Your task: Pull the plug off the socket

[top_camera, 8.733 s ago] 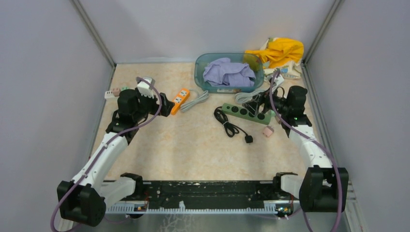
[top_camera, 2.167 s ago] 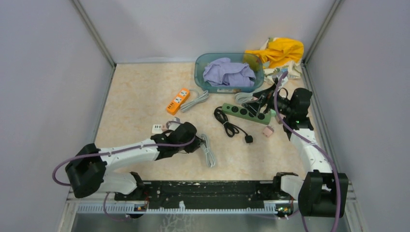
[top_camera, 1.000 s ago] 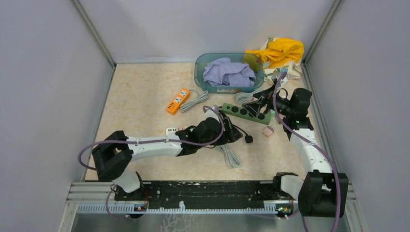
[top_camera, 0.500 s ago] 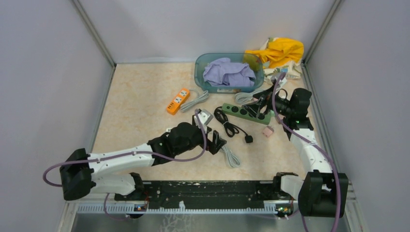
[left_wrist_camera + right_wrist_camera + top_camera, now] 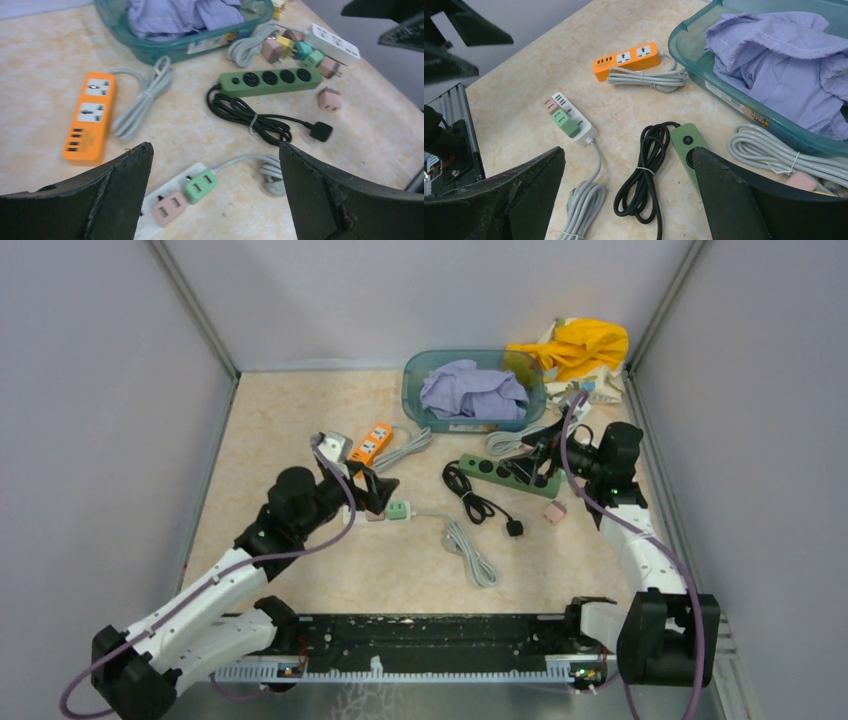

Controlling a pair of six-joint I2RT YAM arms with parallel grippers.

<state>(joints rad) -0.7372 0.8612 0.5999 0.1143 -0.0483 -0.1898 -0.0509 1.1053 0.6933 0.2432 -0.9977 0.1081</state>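
A white socket strip (image 5: 161, 196) lies flat near the middle of the table with a green plug (image 5: 201, 186) and a pink plug (image 5: 169, 207) seated in it. They also show in the right wrist view as the strip (image 5: 583, 126), green plug (image 5: 565, 123) and pink plug (image 5: 550, 106). From above, the green plug (image 5: 398, 509) sits just right of my left gripper (image 5: 376, 490). That left gripper (image 5: 215, 147) hovers open above the strip, holding nothing. My right gripper (image 5: 545, 452) is open and empty over the green strip's right end (image 5: 628, 150).
The white strip's grey cable bundle (image 5: 470, 555) trails toward the front. A green power strip (image 5: 505, 473) with a coiled black cable (image 5: 478, 505), an orange strip (image 5: 368, 447), a loose pink plug (image 5: 555, 511), and a teal basin (image 5: 415, 390) of purple cloth stand around.
My left gripper opened and let go of the white strip's cable, leaving the strip mid-table. The left arm then drew back to the left and far side. The right arm has stayed put.
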